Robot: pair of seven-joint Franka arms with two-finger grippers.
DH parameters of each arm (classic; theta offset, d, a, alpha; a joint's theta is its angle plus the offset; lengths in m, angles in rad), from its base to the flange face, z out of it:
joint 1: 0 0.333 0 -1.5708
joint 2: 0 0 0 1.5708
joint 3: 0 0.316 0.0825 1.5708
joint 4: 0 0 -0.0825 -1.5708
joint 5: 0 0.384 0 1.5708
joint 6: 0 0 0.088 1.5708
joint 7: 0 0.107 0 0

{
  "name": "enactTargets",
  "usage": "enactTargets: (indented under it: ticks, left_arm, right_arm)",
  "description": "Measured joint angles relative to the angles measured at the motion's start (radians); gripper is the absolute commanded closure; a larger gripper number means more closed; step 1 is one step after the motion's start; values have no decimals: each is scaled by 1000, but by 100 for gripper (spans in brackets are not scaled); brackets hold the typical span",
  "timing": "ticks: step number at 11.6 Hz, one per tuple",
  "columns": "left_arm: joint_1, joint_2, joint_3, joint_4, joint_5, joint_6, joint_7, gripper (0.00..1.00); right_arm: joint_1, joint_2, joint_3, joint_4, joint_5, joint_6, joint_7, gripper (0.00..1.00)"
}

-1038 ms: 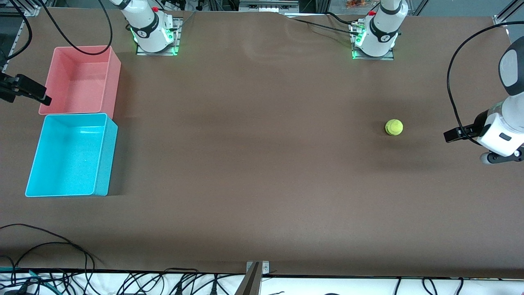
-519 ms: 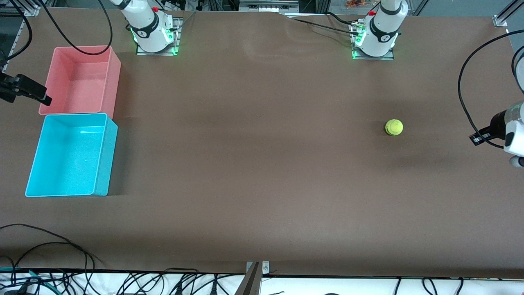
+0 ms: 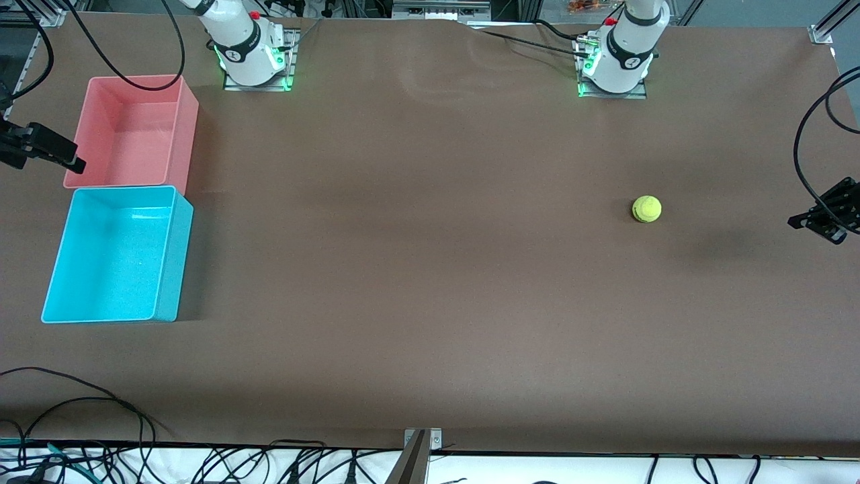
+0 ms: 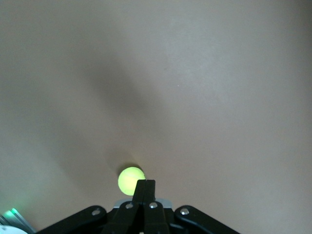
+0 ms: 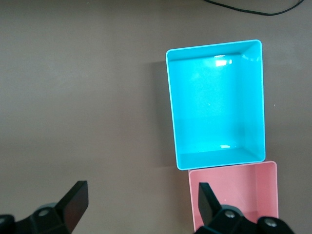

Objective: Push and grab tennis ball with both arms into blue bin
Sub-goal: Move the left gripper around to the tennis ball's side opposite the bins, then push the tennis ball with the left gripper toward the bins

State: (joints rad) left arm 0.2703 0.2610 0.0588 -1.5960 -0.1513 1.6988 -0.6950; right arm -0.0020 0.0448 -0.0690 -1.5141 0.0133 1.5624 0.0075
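The tennis ball (image 3: pixel 646 209) lies on the brown table toward the left arm's end. It also shows in the left wrist view (image 4: pixel 130 180), just past my fingertips. My left gripper (image 3: pixel 806 222) is shut and empty, over the table's edge at that end, well apart from the ball; its closed tips show in the left wrist view (image 4: pixel 146 184). The blue bin (image 3: pixel 173 255) stands empty at the right arm's end, also in the right wrist view (image 5: pixel 171 107). My right gripper (image 3: pixel 64 156) hangs open and empty beside the pink bin, its jaws wide apart in the right wrist view (image 5: pixel 141 200).
A pink bin (image 3: pixel 189 128) stands empty, touching the blue bin and farther from the front camera; it shows in the right wrist view (image 5: pixel 234 195) too. Cables (image 3: pixel 80 396) lie along the table's near edge. The arm bases (image 3: pixel 252 54) stand at the back.
The left arm has swung outward toward its end of the table, away from the ball, and its white wrist has left the front view. The ball and the right arm have not moved.
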Motion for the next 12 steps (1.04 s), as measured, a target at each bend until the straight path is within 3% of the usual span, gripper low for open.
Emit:
enactTargets:
  ticks: [3, 8, 12]
  left_arm:
    - [-10, -6, -19, -80, 13, 89, -176, 100]
    - [-11, -88, -38, -493, 13, 469, -276, 100]
    - [-17, -70, -63, -583, 13, 496, -459, 100]
  right_arm:
    - [0, 1, 0, 0, 0, 0, 0, 0]
    - [0, 1, 0, 0, 0, 0, 0, 0]
    - [0, 1, 0, 0, 0, 0, 0, 0]
